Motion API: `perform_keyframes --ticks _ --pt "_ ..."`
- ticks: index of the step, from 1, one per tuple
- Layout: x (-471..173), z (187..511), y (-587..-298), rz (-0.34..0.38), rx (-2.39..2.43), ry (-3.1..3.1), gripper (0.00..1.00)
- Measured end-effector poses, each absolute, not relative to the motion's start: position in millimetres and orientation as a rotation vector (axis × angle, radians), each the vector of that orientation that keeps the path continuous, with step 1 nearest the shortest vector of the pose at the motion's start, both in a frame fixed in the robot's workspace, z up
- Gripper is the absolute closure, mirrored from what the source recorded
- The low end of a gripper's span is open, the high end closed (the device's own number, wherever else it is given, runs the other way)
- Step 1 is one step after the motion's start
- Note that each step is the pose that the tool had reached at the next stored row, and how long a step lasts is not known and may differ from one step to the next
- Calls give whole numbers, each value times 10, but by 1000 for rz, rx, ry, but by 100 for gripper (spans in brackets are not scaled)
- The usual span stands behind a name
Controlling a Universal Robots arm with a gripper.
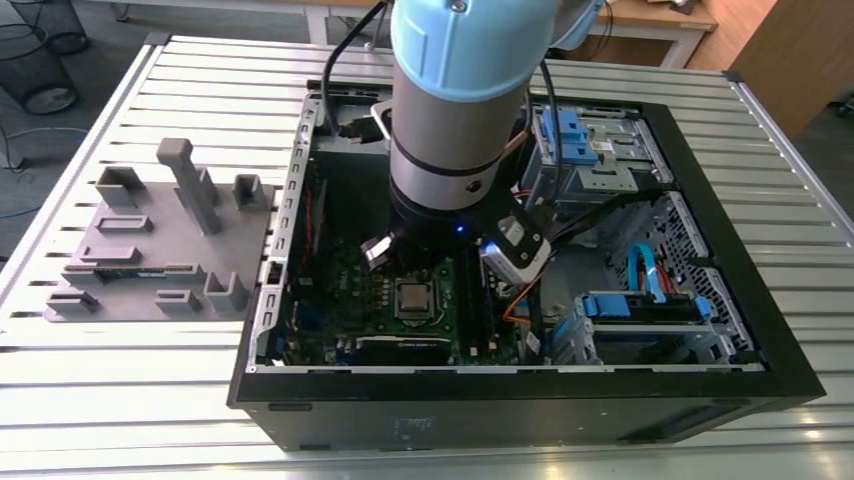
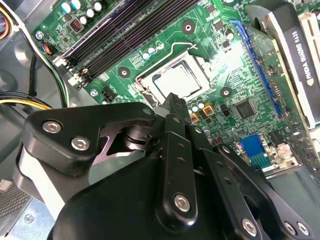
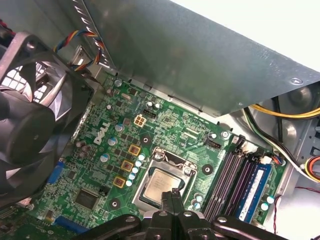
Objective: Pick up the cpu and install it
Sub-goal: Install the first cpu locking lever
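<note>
The cpu (image 3: 161, 184) lies flat in its socket on the green motherboard (image 3: 165, 125), silver-grey top up; it also shows as the cpu (image 2: 178, 80) in the second wrist view and as the cpu (image 1: 415, 297) in the exterior view. The socket's metal bracket frames it. My gripper (image 3: 173, 193) hovers just above the chip's edge with its two black fingers pressed together and nothing between them. In the second wrist view the gripper (image 2: 172, 98) points down at the socket's rim. The arm (image 1: 454, 120) reaches down into the open computer case (image 1: 534, 385).
A black case fan (image 3: 25, 125) stands beside the board. Memory slots (image 3: 235, 180) run along one side of the socket, a graphics card (image 2: 295, 55) along another. Blue drive cages (image 1: 641, 310) fill the exterior view's right. A grey fixture plate (image 1: 147, 240) lies outside the case on the left.
</note>
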State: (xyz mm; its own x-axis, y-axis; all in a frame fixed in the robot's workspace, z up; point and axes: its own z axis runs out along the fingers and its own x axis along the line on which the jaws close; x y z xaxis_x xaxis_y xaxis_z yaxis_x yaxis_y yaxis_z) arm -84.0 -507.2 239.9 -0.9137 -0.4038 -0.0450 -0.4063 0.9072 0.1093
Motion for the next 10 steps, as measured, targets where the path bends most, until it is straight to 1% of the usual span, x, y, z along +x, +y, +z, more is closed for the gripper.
perform_keyframes --ticks 10 --pt "-844 2352 -5072 176 -647 3048 89"
